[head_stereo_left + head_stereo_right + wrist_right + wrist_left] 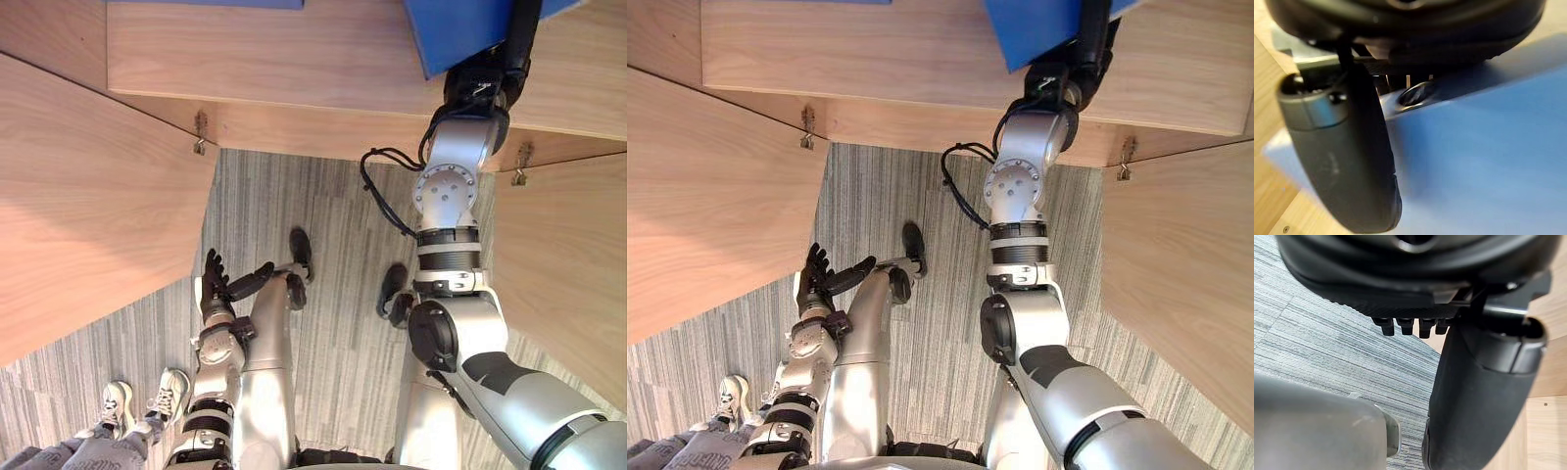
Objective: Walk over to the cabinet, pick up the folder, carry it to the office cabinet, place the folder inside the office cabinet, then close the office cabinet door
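**Blue folder at the cabinet shelf – right robot hand on it, grip unconfirmed**

The folder lies at the front of the wooden cabinet shelf, one corner stopping short of the edge above the carpet floor. The right robot hand reaches up to it. In the right wrist view the thumb lies along the folder's blue face, close to a metal-rimmed hole. Whether the hand is actually clamped on the folder I cannot tell – the far side of the contact is hidden. The left robot hand hangs low by the leg, relaxed and apart, holding nothing.

Handling, as a judgement: the folder looks like a stiff board binder with a smooth, probably slippery cover. It should keep its shape when lifted and is not fragile, but its weight depends on contents I cannot see. The covers could swing open if it is taken by one flap. The safest hold is likely across the spine end, near the metal-rimmed hole, pinching both covers together.

Open wooden doors stand to either side, and a person's shoes show on the carpet nearby.
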{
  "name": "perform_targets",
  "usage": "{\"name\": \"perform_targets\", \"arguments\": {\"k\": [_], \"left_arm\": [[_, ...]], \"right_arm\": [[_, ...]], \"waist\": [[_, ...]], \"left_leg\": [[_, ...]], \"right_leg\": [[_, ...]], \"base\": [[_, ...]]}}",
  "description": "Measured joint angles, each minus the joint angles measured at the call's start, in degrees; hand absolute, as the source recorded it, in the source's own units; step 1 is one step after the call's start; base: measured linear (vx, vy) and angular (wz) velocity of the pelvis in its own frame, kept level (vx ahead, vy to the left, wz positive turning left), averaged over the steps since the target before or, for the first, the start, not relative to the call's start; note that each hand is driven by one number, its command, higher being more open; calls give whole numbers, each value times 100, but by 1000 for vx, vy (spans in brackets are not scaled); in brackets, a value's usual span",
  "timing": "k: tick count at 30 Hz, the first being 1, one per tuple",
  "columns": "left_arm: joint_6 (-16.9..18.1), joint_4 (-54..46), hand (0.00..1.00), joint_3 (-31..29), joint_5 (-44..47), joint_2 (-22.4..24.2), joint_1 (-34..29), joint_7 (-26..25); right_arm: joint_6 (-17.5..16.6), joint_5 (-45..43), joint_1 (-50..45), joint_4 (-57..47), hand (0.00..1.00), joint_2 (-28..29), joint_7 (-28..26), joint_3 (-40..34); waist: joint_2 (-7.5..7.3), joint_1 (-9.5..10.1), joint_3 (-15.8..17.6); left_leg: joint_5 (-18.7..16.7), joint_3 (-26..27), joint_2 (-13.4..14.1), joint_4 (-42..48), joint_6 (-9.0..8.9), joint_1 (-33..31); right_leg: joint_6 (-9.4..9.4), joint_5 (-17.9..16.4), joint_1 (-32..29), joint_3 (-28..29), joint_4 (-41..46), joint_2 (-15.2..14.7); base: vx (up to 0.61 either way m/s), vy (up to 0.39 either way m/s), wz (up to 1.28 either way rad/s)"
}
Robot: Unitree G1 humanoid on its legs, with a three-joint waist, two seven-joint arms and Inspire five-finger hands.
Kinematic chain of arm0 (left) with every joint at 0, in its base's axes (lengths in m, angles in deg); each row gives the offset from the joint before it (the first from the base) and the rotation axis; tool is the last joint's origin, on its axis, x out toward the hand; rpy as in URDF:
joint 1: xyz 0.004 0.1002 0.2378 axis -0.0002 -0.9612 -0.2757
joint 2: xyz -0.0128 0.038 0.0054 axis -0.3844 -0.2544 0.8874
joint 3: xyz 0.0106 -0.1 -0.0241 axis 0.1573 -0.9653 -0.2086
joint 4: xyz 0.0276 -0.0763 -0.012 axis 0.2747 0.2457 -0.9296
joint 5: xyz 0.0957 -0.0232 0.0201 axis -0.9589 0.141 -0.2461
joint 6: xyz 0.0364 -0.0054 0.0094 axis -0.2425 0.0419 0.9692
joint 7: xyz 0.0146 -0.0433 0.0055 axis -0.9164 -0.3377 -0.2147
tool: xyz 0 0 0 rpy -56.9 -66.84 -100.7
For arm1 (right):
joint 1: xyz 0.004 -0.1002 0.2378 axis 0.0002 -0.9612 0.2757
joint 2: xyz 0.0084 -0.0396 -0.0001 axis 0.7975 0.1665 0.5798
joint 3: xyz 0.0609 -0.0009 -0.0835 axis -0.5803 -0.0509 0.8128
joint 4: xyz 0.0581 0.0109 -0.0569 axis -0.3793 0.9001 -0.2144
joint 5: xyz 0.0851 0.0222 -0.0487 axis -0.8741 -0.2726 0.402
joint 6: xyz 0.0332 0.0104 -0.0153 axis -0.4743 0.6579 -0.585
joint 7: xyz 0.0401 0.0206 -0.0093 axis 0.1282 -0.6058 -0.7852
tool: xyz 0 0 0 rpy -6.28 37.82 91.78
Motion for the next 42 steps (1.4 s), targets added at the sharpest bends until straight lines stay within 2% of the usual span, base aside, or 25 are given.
{"name": "perform_targets", "arguments": {"k": [5, 6, 11, 12, 14, 16, 21, 24, 27, 30, 31, 36, 42], "left_arm": [[-14, 2, 100, 18, 0, 2, 53, -2], [-84, -4, 100, 109, 1, 201, 166, -13], [-84, -21, 100, 216, 1, 288, 177, -15], [-78, -19, 100, 213, -1, 296, 177, -19], [-74, 11, 100, 205, -3, 253, 177, -41], [-59, 97, 100, 204, -2, 202, 176, -56], [-4, 229, 100, 199, 20, 84, 150, -55], [36, 376, 100, 206, 101, 7, 145, 38], [72, 578, 100, 206, 117, -75, 145, 61], [77, 678, 100, 207, 120, -121, 136, 137], [77, 685, 100, 211, 120, -178, 105, 164], [84, 772, 100, 295, 116, -331, 74, 314], [76, 830, 100, 376, 60, -449, 70, 555]], "right_arm": [[-3, 84, -34, -78, 100, 73, 29, 143], [51, 585, -254, -329, 100, 379, 190, 372], [93, 658, -338, -350, 100, 432, 295, 448], [175, 793, -411, -353, 100, 342, 308, 608], [901, 1776, -636, -346, 100, -50, 274, 1065], [1186, 2081, -671, -341, 100, -254, 204, 1289], [1652, 2554, -466, -73, 100, -1292, -508, 2163], [2006, 3253, -198, -21, 100, -1904, -947, 2653], [2165, 3931, 200, 28, 100, -2329, -1338, 3113], [2243, 4555, 355, 64, 100, -2531, -1570, 3255], [2252, 4782, 465, 101, 100, -2700, -1678, 3481], [2257, 5850, 287, -79, 100, -3517, -2380, 4404], [2186, 5889, -318, -363, 100, -4105, -3385, 5107]], "waist": [[2, 0, -7], [3, 8, -72], [-1, -11, -102], [-2, -27, -103], [-2, -83, -103], [-2, -133, -103], [-3, -273, -103], [-6, -356, -104], [-13, -475, -106], [-74, -486, -137], [-138, -512, -170], [-221, -548, -214], [-242, -546, -212]], "left_leg": [[39, -8, 24, -16, 49, 25], [-32, -7, 56, -7, -45, 181], [-39, -4, 85, -15, -52, 194], [-39, -3, 88, -24, -50, 203], [-2, -2, 121, -1, 9, 248], [-2, -7, 144, 9, 9, 278], [0, -10, 214, -59, 11, 305], [40, 71, 208, -174, 48, 361], [79, 127, 201, -332, 66, 486], [79, 173, 198, -429, 66, 601], [79, 190, 198, -465, 66, 612], [63, 203, 195, -524, 70, 674], [55, 203, 196, -569, 66, 739]], "right_leg": [[-4, 1, 27, -5, -47, 32], [-24, -10, 188, 0, -74, 63], [-40, -8, 193, 3, -86, 93], [-42, -7, 202, 2, -100, 98], [-45, 3, 270, -1, -137, 133], [-46, 15, 316, -10, -180, 157], [-56, 104, 371, -25, -314, 232], [-46, 165, 388, -12, -405, 223], [-27, 248, 508, -19, -596, 225], [-16, 276, 611, -27, -712, 225], [-12, 289, 621, -27, -770, 224], [1, 300, 739, -66, -912, 217], [1, 300, 819, -131, -939, 204]], "base": [[3, -61, -3], [-51, -136, -6], [-27, -63, -3], [-2, -44, -3], [7, -46, -6], [2, -34, -6], [-31, -37, -7], [-32, -35, -2], [-6, -22, -3], [9, -21, -3], [14, -30, -3], [17, -20, 1], [8, -56, 1]]}}
